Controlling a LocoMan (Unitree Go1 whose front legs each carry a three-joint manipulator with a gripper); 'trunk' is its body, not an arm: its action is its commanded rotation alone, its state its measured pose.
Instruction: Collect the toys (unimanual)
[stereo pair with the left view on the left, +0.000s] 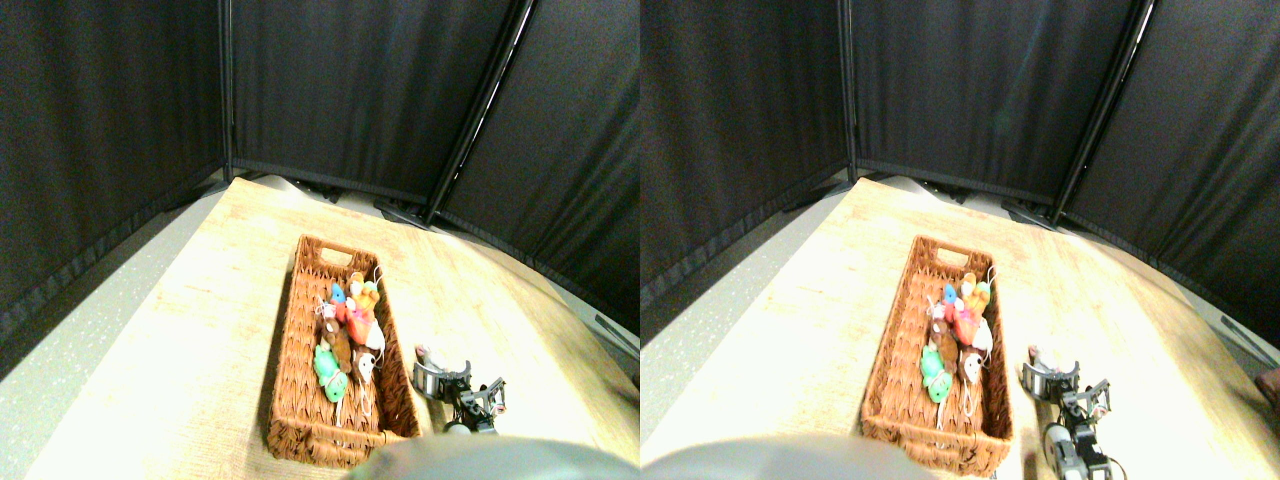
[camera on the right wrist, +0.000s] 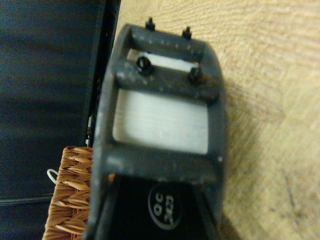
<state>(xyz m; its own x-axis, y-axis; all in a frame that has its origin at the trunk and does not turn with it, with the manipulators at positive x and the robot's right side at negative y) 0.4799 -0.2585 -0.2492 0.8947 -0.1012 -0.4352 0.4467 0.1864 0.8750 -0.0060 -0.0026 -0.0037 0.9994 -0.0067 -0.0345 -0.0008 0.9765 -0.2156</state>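
Observation:
The toys lie piled in a long brown wicker basket (stereo pair with the left view on the left: 300, 345) on the wooden table. Among them I see a blue one (stereo pair with the left view on the left: 337, 294), an orange one (stereo pair with the left view on the left: 366, 294), a red-pink one (stereo pair with the left view on the left: 358, 326), a brown one (stereo pair with the left view on the left: 336, 346), a green one (stereo pair with the left view on the left: 328, 372) and a white one (stereo pair with the left view on the left: 371, 362). My right gripper (stereo pair with the left view on the left: 429, 370) is low over the table just right of the basket's near end, outside its rim. A small pale pinkish bit (stereo pair with the left view on the left: 422, 352) shows at its tip; I cannot tell what it is. In the wrist view the dark jaw frame (camera on the right wrist: 165, 115) fills the middle, with a basket corner (camera on the right wrist: 70, 195) beside it.
The light wooden table (stereo pair with the left view on the left: 180, 330) spreads to both sides of the basket. Black curtain panels (stereo pair with the left view on the left: 350, 90) on dark frames close off the back and sides. A grey speckled floor strip (stereo pair with the left view on the left: 70, 340) runs along the table's left edge.

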